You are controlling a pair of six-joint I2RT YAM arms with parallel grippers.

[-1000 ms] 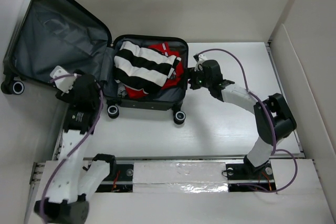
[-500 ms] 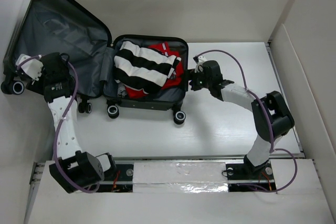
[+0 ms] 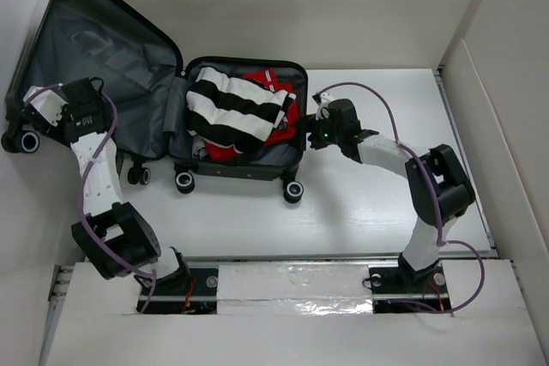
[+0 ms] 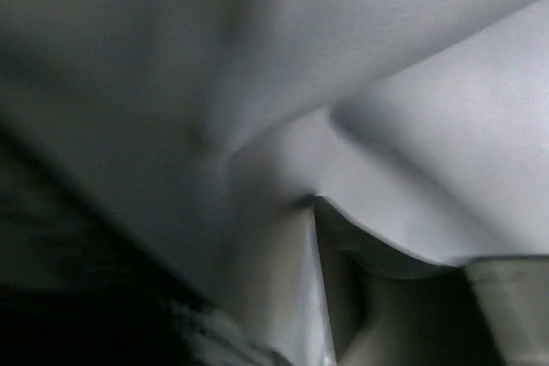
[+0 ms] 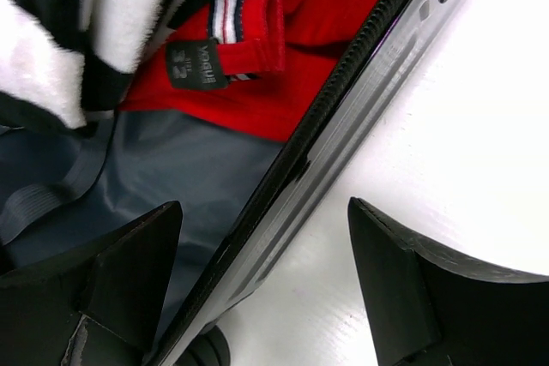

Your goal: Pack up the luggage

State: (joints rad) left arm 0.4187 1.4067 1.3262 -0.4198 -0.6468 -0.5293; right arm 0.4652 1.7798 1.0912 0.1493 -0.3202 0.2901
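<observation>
Two arms, only one has really moved.

Top view: the L arm (image 3: 90, 169) has swung away from the luggage's (image 3: 240, 166) front wall. It is now out at the far edge of the open lid (image 3: 94, 49), w/ the L fingers (image 3: 39, 99) just above the corner wheel (image 3: 28, 141). Partly open; closing or not, can't tell. Prob. lining up to fold the lid over, so packing looks near done. The R fingers (image 3: 314, 135) have barely shifted and sit at the base's right rim. The luggage lies open at the back left of the worktop (image 3: 377, 203). A striped garment (image 3: 236, 109) is heaped on a red one (image 3: 276, 83) and may snag the lid. The side wall (image 3: 13, 40) crowds the L arm.

Left wrist view: blurred grey surfaces, a dark finger at the lower right.

Right wrist view: the R fingers (image 5: 120, 280) are wide apart, either side of the rim (image 5: 343, 117), holding nothing. The label (image 5: 196, 62) sits just inside.
</observation>
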